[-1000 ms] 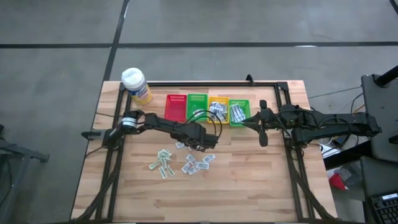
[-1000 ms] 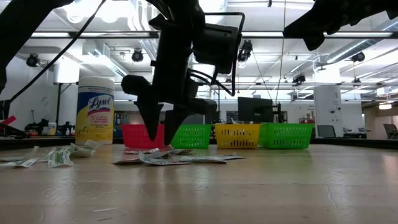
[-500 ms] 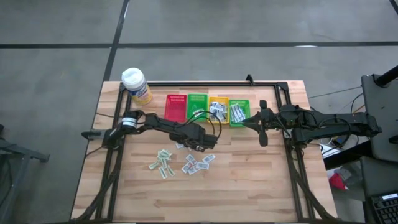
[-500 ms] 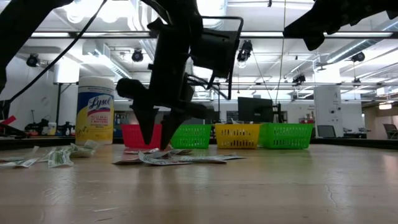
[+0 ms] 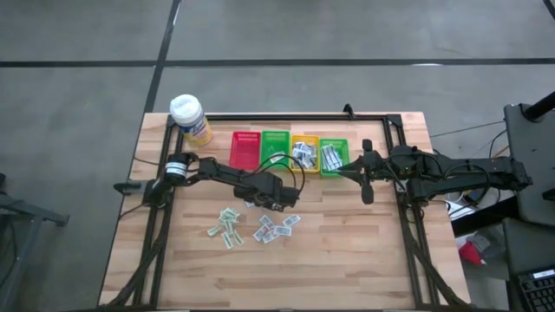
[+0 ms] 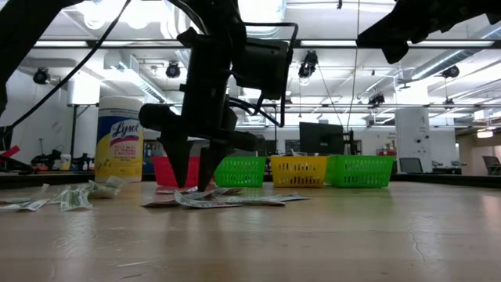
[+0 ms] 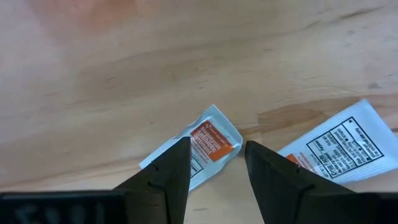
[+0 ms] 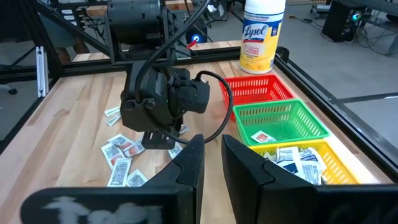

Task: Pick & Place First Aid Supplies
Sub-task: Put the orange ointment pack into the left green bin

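Several small white packets, the first aid supplies, lie flat on the wooden table in two loose groups (image 5: 273, 227) (image 5: 225, 229). My left gripper (image 5: 270, 199) points down, open, low over the far edge of the pile (image 6: 192, 185). In the left wrist view its fingertips (image 7: 216, 152) stand on either side of a packet with orange print (image 7: 208, 142); a second packet (image 7: 342, 146) lies beside it. I cannot tell whether the tips touch it. My right gripper (image 5: 366, 173) waits raised at the right, its fingers (image 8: 213, 155) a narrow gap apart with nothing between.
Four baskets stand in a row at the far side: red (image 5: 245, 149), green (image 5: 276, 146), yellow (image 5: 304, 149) and green (image 5: 334, 156); the last two hold packets. A yellow bottle with a white cap (image 5: 191, 120) stands at the far left. Bare wood lies toward the near edge.
My left gripper has sunk toward the packets, drifting a little toward the table's left and rolling slightly; its fingers have kept the same gap. The packets have not moved.
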